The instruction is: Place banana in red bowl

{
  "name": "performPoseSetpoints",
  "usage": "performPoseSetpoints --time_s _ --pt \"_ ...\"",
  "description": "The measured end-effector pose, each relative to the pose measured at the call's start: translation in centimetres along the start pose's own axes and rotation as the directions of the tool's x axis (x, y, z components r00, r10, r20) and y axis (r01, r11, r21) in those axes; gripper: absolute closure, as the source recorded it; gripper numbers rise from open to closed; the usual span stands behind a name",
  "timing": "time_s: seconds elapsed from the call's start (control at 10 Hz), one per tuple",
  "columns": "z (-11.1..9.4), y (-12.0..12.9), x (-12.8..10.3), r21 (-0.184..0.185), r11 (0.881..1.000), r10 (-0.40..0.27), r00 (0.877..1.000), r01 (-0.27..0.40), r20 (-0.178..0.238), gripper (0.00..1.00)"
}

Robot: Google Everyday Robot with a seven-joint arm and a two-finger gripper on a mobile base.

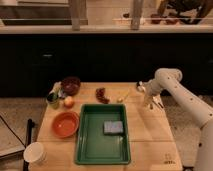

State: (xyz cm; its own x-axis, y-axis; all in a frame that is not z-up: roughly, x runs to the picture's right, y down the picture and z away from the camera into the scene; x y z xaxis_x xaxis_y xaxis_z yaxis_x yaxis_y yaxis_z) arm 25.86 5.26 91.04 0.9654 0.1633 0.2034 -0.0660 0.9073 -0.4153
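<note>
- One gripper (149, 103) hangs pointing down over the right part of the desk, toward the far edge and just right of the banana. Nothing shows in it, and whether it is apart or together cannot be told.
- Banana (123, 97) lies flat on the desk, centre-right near the far edge, between the gripper and the dark red-brown lumpy item (102, 95). It is not yet lifted.
- Red bowl (66, 124) sits on the left side toward the near-left corner, well apart from the banana. The whole carry is judged still to do.
- Risk: the banana is slender and low. An off-centre descent could shove it toward the lumpy item, or catch only its tip so it slips on the lift.
- Risk: small clutter (158, 102) lies just right of the gripper by the right edge, and a wide swing could knock it off.
- Risk: the straight path to the bowl crosses the green tray (92, 145) holding a sponge (114, 127). A low carry could clip the rim.
- Risk: the round fruit (69, 102), green cup (52, 99) and dark bowl (70, 85) crowd the far-left corner beside the red bowl, so an overshoot would hit them.
- Open room: bare desk runs along the right edge to the near-right corner.
</note>
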Motion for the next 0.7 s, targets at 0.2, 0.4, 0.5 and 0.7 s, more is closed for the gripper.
performPoseSetpoints --time_s 0.2,0.4,0.5,0.7 --pt "-0.2 0.2 -2.2 0.007 0.992 -0.124 0.992 0.124 0.029 0.2" --pt "-0.4 0.6 -3.5 0.008 0.974 -0.225 0.973 0.225 0.058 0.2" --pt "-0.3 0.9 -4.6 0.003 0.958 -0.285 0.956 0.285 0.075 0.2" --pt "-0.1 1.2 -5.6 -0.008 0.937 -0.348 0.933 0.35 0.089 0.2"
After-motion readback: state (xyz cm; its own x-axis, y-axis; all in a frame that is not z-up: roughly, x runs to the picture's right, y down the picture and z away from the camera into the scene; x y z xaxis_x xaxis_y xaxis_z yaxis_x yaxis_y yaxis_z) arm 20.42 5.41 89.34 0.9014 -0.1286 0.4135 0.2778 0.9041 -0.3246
